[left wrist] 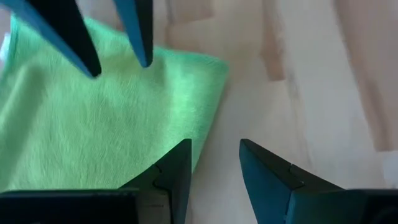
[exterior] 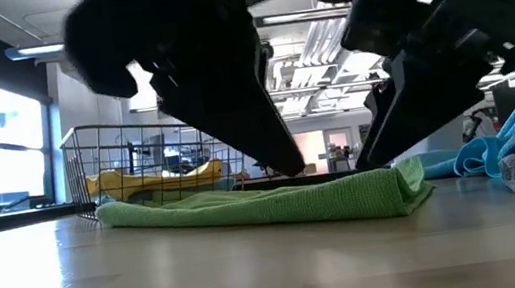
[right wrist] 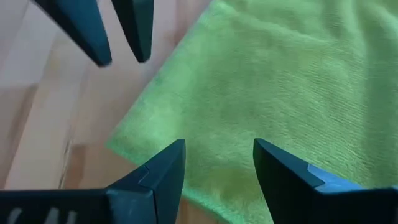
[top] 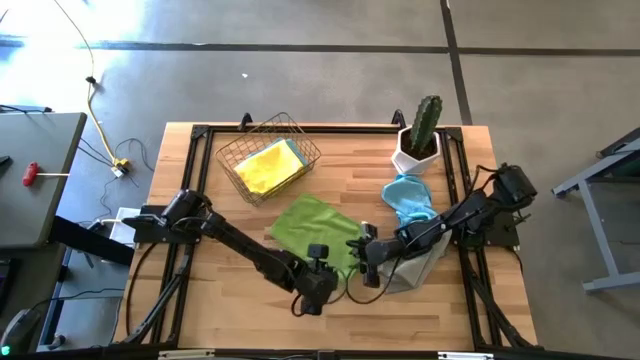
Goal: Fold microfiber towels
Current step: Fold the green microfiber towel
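We saw a lime green microfiber towel (top: 318, 228) lying flat near the middle of the light wooden slatted table (top: 200, 290), its near edge doubled into a soft fold in the low view. The left gripper (top: 322, 283) hung over the towel's front corner with its fingers (left wrist: 176, 167) apart and nothing between them; one finger stood over the cloth and the other over bare wood. The right gripper (top: 368, 262) faced it from just beside the same edge, its fingers (right wrist: 163, 167) also spread and empty above the green cloth.

Behind the right arm lay a light blue microfiber towel (top: 410, 198), crumpled, partly over a grey towel (top: 420, 268) at the table's right side. A yellow towel (top: 268, 166) sat in the wire basket (top: 236, 152) toward the far left, with a strip of blue cloth showing along its edge. A green cactus in a white pot (top: 420, 140) stood at the far right corner.
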Controlling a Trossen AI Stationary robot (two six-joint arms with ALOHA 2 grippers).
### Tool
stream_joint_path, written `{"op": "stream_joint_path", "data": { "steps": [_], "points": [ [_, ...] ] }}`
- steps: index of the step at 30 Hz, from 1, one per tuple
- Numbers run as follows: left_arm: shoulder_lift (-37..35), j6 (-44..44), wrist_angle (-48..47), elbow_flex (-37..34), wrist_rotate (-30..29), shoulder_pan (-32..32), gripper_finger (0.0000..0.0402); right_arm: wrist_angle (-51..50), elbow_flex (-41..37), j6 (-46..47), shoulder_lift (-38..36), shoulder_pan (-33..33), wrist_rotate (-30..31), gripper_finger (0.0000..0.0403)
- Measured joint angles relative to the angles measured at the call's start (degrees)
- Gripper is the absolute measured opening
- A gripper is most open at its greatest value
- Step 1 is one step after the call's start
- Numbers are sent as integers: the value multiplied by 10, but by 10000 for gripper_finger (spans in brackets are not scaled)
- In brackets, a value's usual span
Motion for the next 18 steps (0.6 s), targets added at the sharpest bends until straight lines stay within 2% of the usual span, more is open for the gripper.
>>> {"op": "stream_joint_path", "data": {
  "steps": [4,8,13,18],
  "points": [
    [8,40,31,0,-48,-12,127,-105,37,-21,0,6,1,183],
    [23,63,71,0,-57,-13,130,-206,71,-20,0,12,6,183],
    [48,64,138,0,-84,-2,159,-305,104,-3,0,22,10,183],
    [54,62,139,0,-76,12,194,-365,111,9,-1,31,26,183]
  ]
}}
